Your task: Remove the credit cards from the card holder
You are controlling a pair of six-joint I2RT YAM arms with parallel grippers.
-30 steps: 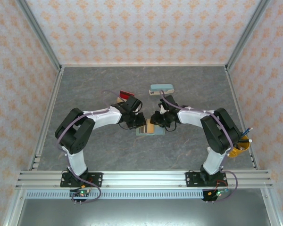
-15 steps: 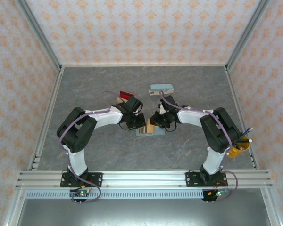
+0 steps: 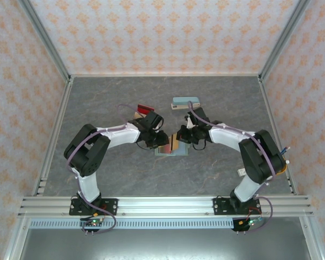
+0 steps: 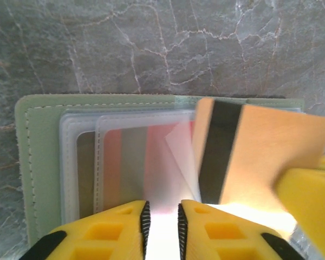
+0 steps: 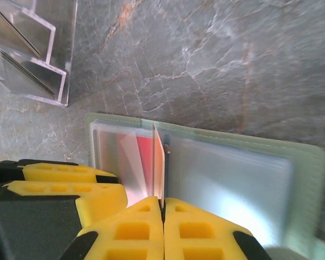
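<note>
R gripper point(image 5: 162, 205): jaws shut tight on the tan card point(image 5: 159, 157), pinched at its near edge. The card stands edge-on straight ahead of the tips, over the fold of the open card holder point(image 5: 314, 179). One holder panel lies left of the jaws, the other right.

L wrist cam: same card seen face-on w/ a dark stripe, tilted, up & right of the L jaws. Its lower right corner sits against a yellow finger point(image 4: 309, 200) of the R gripper. Can't tell if its far edge is inside a slot.

L gripper point(image 4: 162, 208): jaws a crack apart, thin gap w/ glare in it, nothing seen gripped. Tips sit at the near edge of the holder's clear sleeves. Red card point(image 4: 158, 162) lies in a sleeve right ahead of the gap; green rim runs left of & beyond the tips.

Top cam: both grippers nearly tip to tip, holder under & btwn them. Teal case point(image 3: 185, 102) lies well beyond the R jaws. Clear stand point(image 5: 38, 54) sits ahead-left of the R jaws, apart from the holder.
</note>
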